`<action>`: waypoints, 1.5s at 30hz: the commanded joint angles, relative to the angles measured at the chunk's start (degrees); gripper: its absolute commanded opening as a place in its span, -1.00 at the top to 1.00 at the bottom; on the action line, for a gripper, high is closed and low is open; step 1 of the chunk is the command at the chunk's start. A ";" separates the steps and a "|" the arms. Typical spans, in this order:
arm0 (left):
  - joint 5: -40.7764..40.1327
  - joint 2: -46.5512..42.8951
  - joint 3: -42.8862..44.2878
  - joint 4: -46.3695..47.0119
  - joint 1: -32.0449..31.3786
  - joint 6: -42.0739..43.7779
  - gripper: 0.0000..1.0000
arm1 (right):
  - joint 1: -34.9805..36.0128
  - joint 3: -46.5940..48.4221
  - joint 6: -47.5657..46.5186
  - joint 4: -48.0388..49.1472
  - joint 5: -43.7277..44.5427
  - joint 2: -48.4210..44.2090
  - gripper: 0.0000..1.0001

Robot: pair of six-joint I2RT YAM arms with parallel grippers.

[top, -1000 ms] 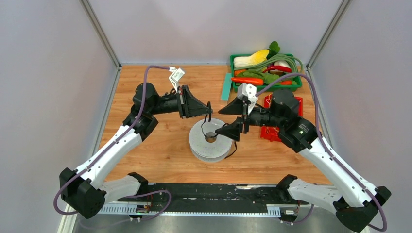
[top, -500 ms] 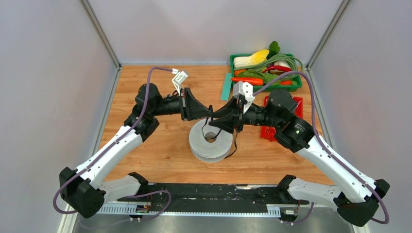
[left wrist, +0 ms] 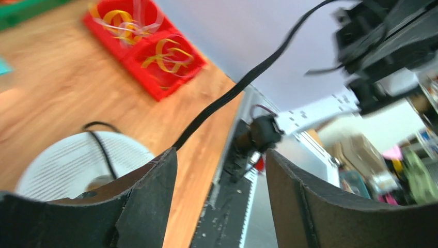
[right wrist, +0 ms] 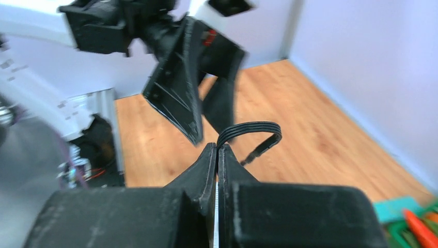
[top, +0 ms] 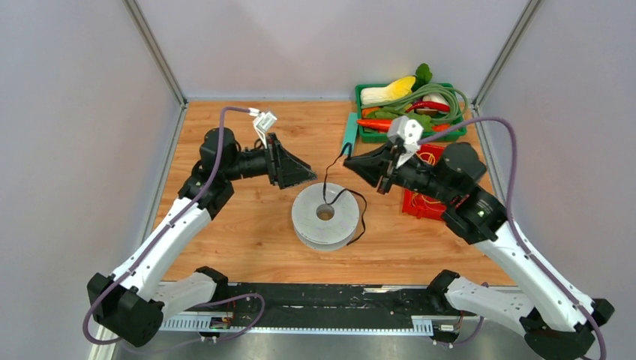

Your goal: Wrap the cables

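Since 1 s ago: right gripper [top: 347, 158] is pulling back from the spool [top: 309, 225], pinching the cable [top: 328, 178]; left gripper [top: 310, 178] is backing off, jaws apart, empty. Cable is hanging from the right tips down to the spool hub; over-pulling is risking slip or spool drag.

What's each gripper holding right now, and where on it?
Right gripper is shut on the black cable near its free end, the rest arching over past the tips and down to the spool. Left gripper is open, holding nothing.
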 commanded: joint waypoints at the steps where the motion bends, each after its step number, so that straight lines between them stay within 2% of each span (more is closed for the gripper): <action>1: -2.10 -3.61 -1.42 -5.56 8.09 7.46 -0.43 | -5.43 -0.86 -1.06 -0.53 9.60 -6.37 1.00; 4: -0.87 -4.93 1.64 -10.12 9.51 19.82 -0.44 | -10.27 0.01 1.40 -4.92 7.07 -7.17 1.00; 6: -1.13 -6.77 2.27 -7.78 8.55 25.04 -0.43 | -11.51 -0.51 6.22 -6.07 3.90 -7.34 1.00; 11: -2.61 -4.94 9.55 -15.05 1.53 34.18 -0.28 | -11.60 -4.37 13.25 -0.74 6.25 -7.26 1.00; 13: -3.41 -5.02 9.57 -12.70 -1.64 33.85 -0.22 | -11.52 -6.30 16.77 3.04 5.65 -7.00 0.99; 17: -5.08 -4.41 8.86 -6.37 -7.27 33.85 -0.11 | -10.82 -8.59 21.18 9.20 -2.86 -5.68 1.00; 22: -5.01 -0.11 13.16 -4.60 -7.89 28.67 0.01 | -5.37 -10.61 10.40 7.90 -4.11 -6.64 1.00; 25: -6.74 0.60 13.52 -5.64 -7.98 25.94 -0.03 | -3.08 -12.46 4.14 7.55 -1.83 -8.57 1.00; 27: -11.83 1.39 14.65 -14.39 -7.46 29.34 -0.29 | -3.08 -12.20 3.08 5.80 0.97 -9.19 1.00; 29: -11.43 3.32 14.84 -21.63 -3.61 30.25 -0.41 | -3.08 -11.59 2.12 2.99 7.19 -10.06 1.00; 32: -9.04 4.64 7.66 -19.73 4.82 25.69 -0.44 | -4.48 -11.58 -1.05 1.84 18.09 -12.78 1.00; 35: -8.95 9.10 3.51 -20.94 10.64 27.51 -0.45 | -7.90 -10.27 -2.89 0.26 25.13 -14.81 1.00; 39: -6.85 17.10 2.18 -23.15 11.97 30.59 -0.47 | -13.35 -8.16 -7.63 -2.65 33.84 -15.43 0.99; 45: -6.93 26.44 -0.10 -17.54 11.97 26.82 -0.48 | -25.47 -7.72 -8.18 -4.67 34.48 -13.94 1.00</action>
